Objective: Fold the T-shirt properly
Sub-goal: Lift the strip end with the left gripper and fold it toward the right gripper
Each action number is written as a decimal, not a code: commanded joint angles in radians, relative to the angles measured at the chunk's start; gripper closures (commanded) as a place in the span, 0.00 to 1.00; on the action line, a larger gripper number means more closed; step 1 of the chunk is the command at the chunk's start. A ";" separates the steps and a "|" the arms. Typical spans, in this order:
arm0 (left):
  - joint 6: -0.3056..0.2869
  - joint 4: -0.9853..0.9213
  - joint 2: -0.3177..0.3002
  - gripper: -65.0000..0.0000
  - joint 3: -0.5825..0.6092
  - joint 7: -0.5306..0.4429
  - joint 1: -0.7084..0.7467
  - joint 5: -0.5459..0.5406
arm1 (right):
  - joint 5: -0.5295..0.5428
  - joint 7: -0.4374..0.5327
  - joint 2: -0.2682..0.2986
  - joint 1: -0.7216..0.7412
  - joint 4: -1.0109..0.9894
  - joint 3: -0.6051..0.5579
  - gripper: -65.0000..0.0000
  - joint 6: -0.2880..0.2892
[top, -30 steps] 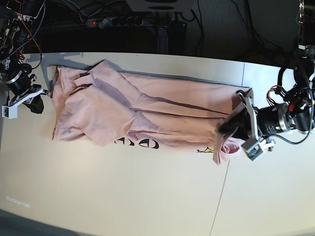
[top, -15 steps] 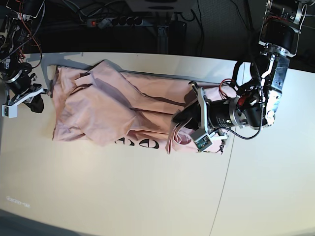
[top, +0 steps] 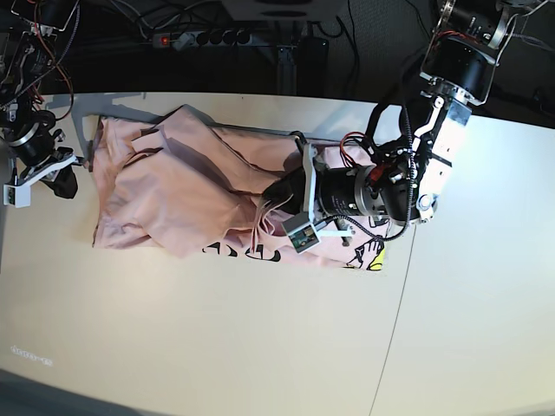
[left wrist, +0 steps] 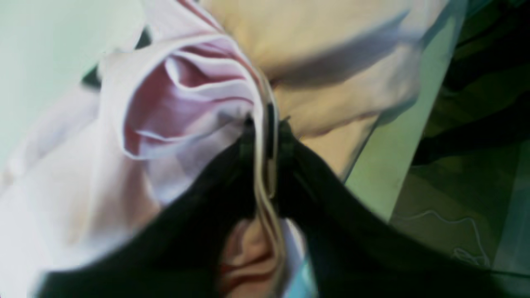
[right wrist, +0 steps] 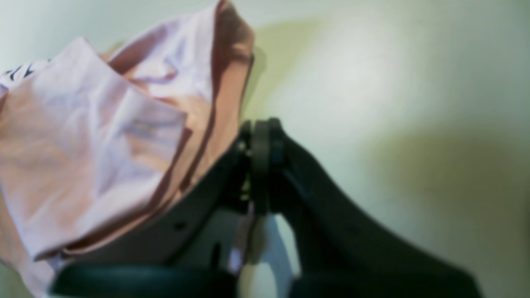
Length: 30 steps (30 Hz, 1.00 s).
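Note:
The pale pink T-shirt lies crumpled lengthwise across the back of the table, black lettering and a yellow crown print showing along its near edge. My left gripper hovers over the shirt's middle. In the left wrist view its black fingers pinch a folded hem of the T-shirt, left gripper shut on it. My right gripper rests just off the shirt's left end. It is shut and empty in the right wrist view, with the T-shirt bunched beside it.
The white table has a seam running front to back on the right. A power strip and cables lie in the dark area behind the table's far edge. The left arm's body stretches over the shirt's right part.
The left gripper has carried the shirt's right end leftward, from the table's right side to over the shirt's middle, doubling the cloth over. The right arm has stayed still.

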 commanded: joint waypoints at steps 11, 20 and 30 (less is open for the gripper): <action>0.091 0.015 0.093 0.56 -0.008 -0.019 -0.038 0.017 | 0.012 0.011 0.019 0.008 0.018 0.008 1.00 0.070; 0.112 0.015 0.042 0.85 -0.228 -0.008 -0.038 -0.008 | 0.013 0.011 0.019 0.008 0.018 0.008 1.00 0.070; 0.112 0.015 -0.100 0.96 -0.292 -0.025 0.067 -0.079 | 0.062 0.021 0.068 0.011 0.016 0.068 1.00 0.068</action>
